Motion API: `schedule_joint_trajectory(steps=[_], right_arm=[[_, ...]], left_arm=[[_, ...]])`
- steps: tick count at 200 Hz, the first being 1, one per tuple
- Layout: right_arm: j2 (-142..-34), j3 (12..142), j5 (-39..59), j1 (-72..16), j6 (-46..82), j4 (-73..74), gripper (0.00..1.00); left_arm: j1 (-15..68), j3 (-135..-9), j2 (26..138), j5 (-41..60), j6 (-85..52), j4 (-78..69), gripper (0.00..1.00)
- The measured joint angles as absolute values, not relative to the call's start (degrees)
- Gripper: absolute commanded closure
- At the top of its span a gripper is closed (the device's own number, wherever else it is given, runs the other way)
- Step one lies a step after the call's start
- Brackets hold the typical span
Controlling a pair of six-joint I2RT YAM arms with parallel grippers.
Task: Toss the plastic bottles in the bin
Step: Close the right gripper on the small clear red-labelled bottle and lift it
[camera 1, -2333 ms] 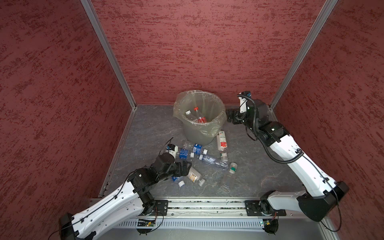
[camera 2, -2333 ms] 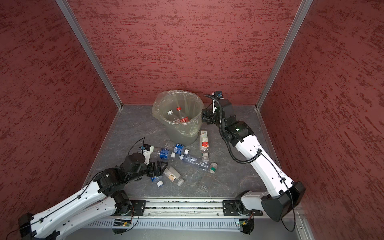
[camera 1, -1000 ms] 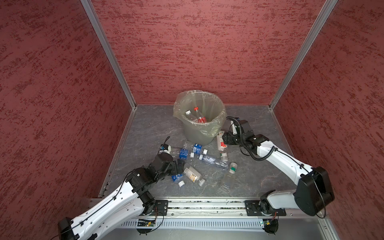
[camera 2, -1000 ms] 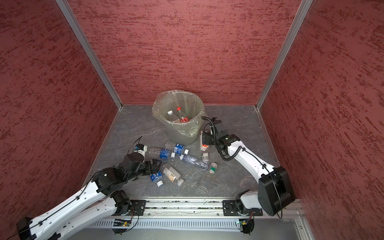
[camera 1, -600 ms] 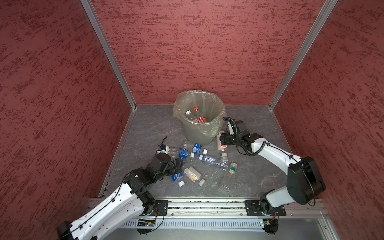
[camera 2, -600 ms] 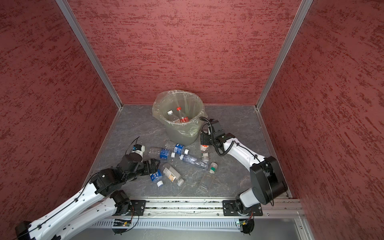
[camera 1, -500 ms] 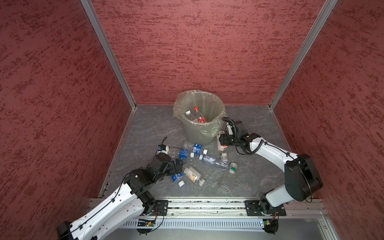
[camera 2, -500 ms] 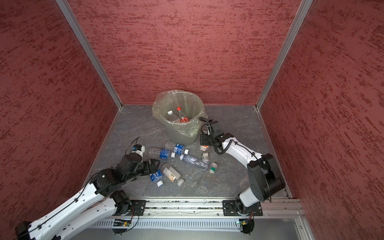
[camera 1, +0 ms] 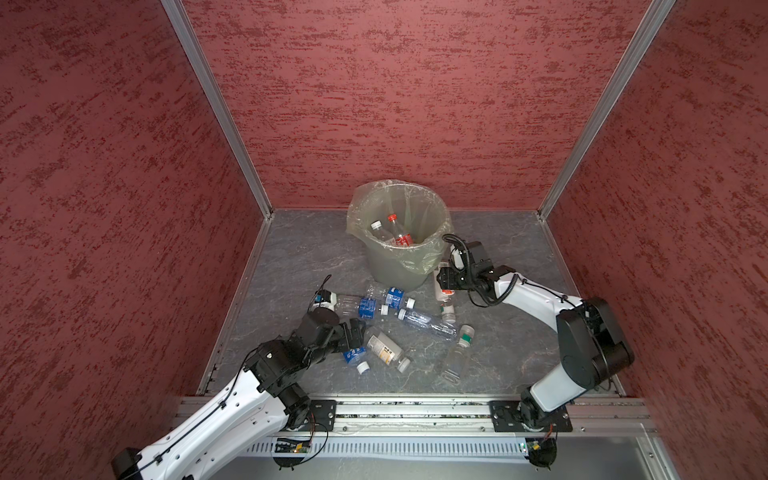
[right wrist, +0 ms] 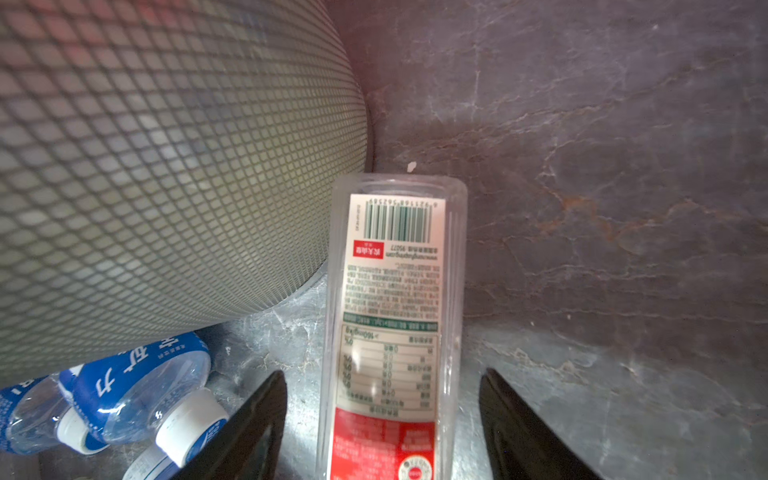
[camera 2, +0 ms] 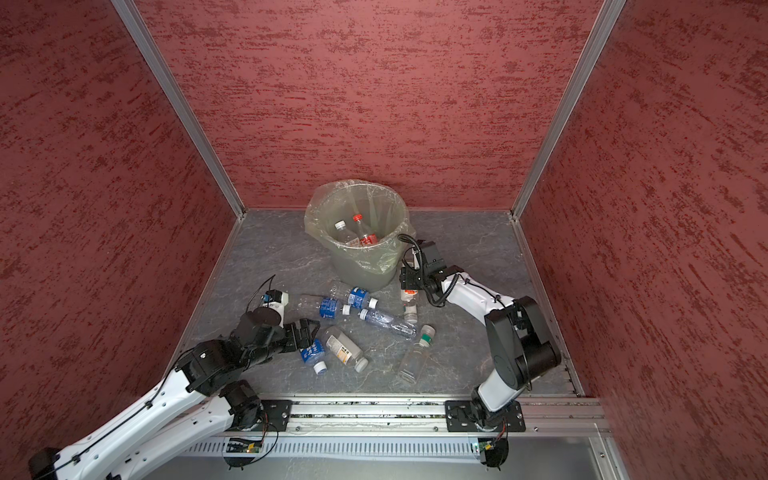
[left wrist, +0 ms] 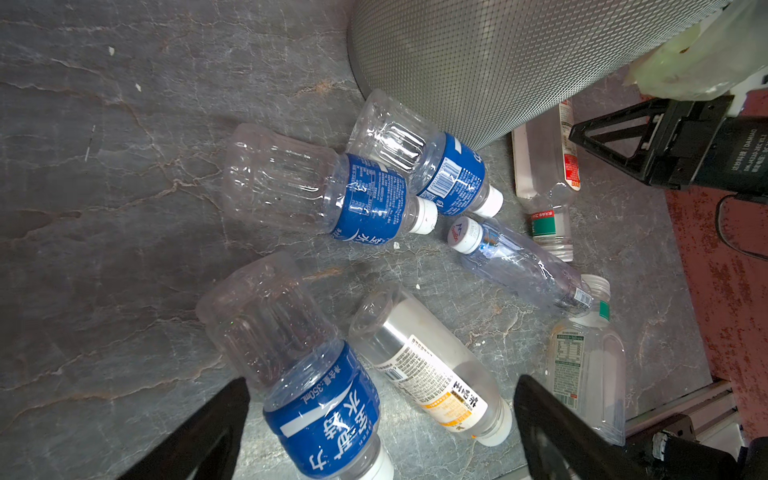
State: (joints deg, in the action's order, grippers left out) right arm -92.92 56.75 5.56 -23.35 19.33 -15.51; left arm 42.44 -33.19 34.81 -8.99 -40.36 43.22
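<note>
Grey-green bin (camera 1: 395, 266): upright near the middle of the floor's (camera 1: 291, 257) back edge, with a clear liner bag (camera 1: 357, 208) folded over its rim.
Inside the bin: two plastic bottles side by side, a red-capped bottle (camera 1: 397, 232) and a white-capped bottle (camera 1: 379, 229).
On the floor: seven more bottles lie on their sides in front of the bin, around the floor's middle.
Right gripper (right wrist: 382, 372): low at the bin's foot, fingers (right wrist: 257, 424) parted, one on either side of the red-and-white-labelled bottle (right wrist: 395, 291). A gap shows on each side and nothing is grasped.
That bottle: flat on the floor, base end just beside the bin wall, body running lengthwise between the fingers.
Left gripper (left wrist: 382, 381): spread wide and released, low over the floor left of its middle.
Below and beyond its fingers (left wrist: 208, 436): a blue-labelled bottle (left wrist: 320, 407) and, just beside it, a white-and-orange-labelled bottle (left wrist: 432, 382). Neither finger touches them.
</note>
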Motion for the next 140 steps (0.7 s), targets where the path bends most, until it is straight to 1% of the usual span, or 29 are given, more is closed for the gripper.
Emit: schedule_joint_trajectory(steps=[87,140], right_arm=[[-96.25,55.64,5.8,-21.93,19.73,-13.98,0.31],[-95.74,54.89,4.56,-19.81,19.7,-13.85,0.33]], left_arm=[[41.71,-32.6,33.8,-8.84,-40.75,43.94,0.0],[40.53,-31.66,33.8,-7.46,-40.95,43.68,0.01]])
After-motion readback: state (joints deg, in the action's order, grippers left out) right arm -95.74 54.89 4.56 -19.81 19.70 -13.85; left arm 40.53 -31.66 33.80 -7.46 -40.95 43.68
